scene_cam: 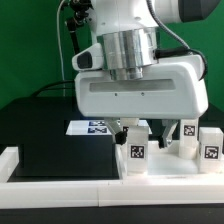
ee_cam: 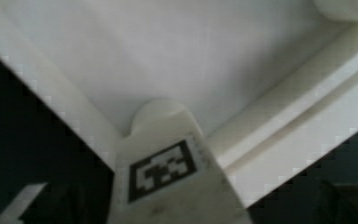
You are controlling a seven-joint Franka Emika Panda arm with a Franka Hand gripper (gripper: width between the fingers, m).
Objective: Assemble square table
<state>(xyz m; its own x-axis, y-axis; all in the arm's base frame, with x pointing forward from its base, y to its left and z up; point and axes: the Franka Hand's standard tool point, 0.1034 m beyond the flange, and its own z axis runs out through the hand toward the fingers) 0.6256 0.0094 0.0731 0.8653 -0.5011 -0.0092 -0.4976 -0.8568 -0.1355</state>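
In the exterior view I see my tool (scene_cam: 137,128) low over the large white plastic square tabletop (scene_cam: 160,166) on the black table (scene_cam: 40,135), fingers spread on either side of a small white stubby tagged leg (scene_cam: 136,151). Two more legs (scene_cam: 199,141) stand toward this view's right. The marker board (scene_cam: 90,127) lies behind. In the wrist view the leg (ee_cam: 163,160) stands between my spread fingers, ungripped, inside the tabletop's raised rim (ee_cam: 274,110).
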